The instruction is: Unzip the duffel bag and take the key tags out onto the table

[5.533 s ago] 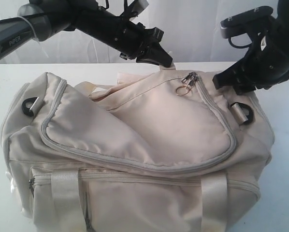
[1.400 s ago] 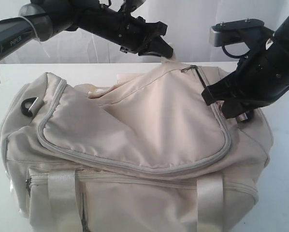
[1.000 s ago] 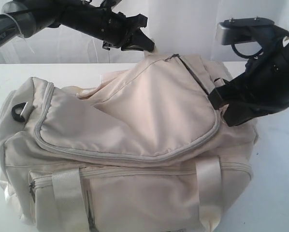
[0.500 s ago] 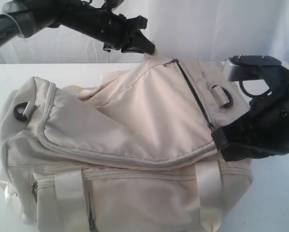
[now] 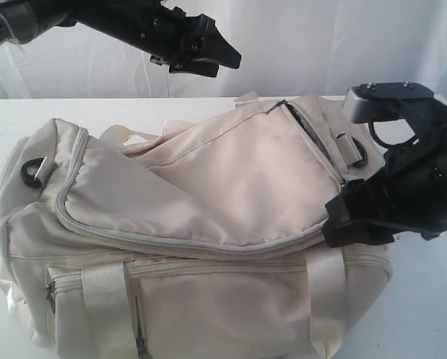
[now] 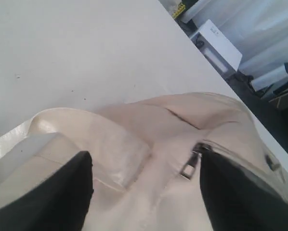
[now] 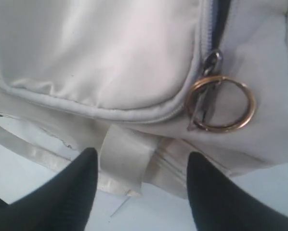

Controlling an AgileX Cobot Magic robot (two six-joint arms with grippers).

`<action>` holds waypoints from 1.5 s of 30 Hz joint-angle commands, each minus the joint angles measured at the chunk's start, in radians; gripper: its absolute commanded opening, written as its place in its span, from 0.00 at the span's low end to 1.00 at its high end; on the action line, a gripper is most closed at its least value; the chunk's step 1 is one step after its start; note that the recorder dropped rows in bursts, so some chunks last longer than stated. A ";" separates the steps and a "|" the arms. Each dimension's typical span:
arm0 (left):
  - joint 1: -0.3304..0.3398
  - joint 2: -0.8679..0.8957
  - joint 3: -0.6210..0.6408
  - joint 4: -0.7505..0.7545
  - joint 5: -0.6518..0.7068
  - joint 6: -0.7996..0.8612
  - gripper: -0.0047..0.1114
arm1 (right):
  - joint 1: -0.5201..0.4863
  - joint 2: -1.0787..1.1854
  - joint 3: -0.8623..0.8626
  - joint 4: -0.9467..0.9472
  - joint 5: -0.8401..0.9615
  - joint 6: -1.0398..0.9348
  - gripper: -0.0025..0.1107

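Note:
The cream duffel bag [image 5: 208, 194] lies on the white table [image 5: 134, 112]. Its grey top zipper gapes dark along the right end [image 5: 313, 138]. My left gripper [image 5: 227, 60] hangs open above the bag's top, holding nothing; its wrist view shows the bag [image 6: 149, 144] and a small zipper pull [image 6: 189, 166] below the spread fingers. My right gripper [image 5: 334, 228] is open at the flap's lower right corner. In its wrist view the slider [image 7: 211, 60] and its brass ring [image 7: 221, 103] lie just beyond the gripper [image 7: 142, 154], untouched. The key tags are hidden.
Black D-rings sit at the bag's left end [image 5: 33, 172] and right end [image 5: 356, 149]. Satin straps [image 5: 104, 307] run down the front over a zip pocket. A white box [image 6: 221, 43] stands beyond the table's far edge.
My right gripper travelled down the zipper's right side, leaving it open behind. My left gripper let go of the bag's top and rose; the fabric sagged back down.

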 commanded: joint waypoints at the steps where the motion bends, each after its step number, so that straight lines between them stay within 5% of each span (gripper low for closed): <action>1: 0.000 -0.088 -0.006 -0.006 0.125 0.088 0.59 | 0.000 -0.027 -0.075 -0.016 0.008 -0.015 0.54; 7: -0.002 -0.190 -0.002 0.066 0.270 0.078 0.48 | 0.000 -0.066 -0.199 -0.157 0.008 0.081 0.53; 14: -0.063 -0.277 0.013 0.192 0.270 0.018 0.04 | -0.002 -0.064 -0.229 -0.397 0.025 0.200 0.53; 20: -0.238 -0.405 0.209 0.624 0.270 -0.109 0.04 | -0.002 -0.064 -0.229 -0.465 0.050 0.246 0.52; 24: -0.358 -0.523 0.372 0.661 0.253 -0.156 0.04 | -0.002 -0.059 -0.229 -0.438 0.016 0.230 0.50; 34: -0.738 -0.676 0.783 0.790 -0.239 -0.454 0.04 | -0.010 0.152 -0.348 -0.360 0.091 0.135 0.42; 40: -0.779 -0.665 0.891 0.881 -0.653 -0.671 0.04 | -0.185 0.190 -0.476 -0.482 0.144 0.243 0.34; 43: -0.779 -0.627 0.891 0.926 -0.618 -0.623 0.05 | -0.274 0.185 -0.478 -0.341 0.151 0.171 0.34; 45: -0.779 -0.605 0.891 0.960 -0.597 -0.623 0.15 | -0.286 0.194 -0.478 -0.152 0.165 0.010 0.34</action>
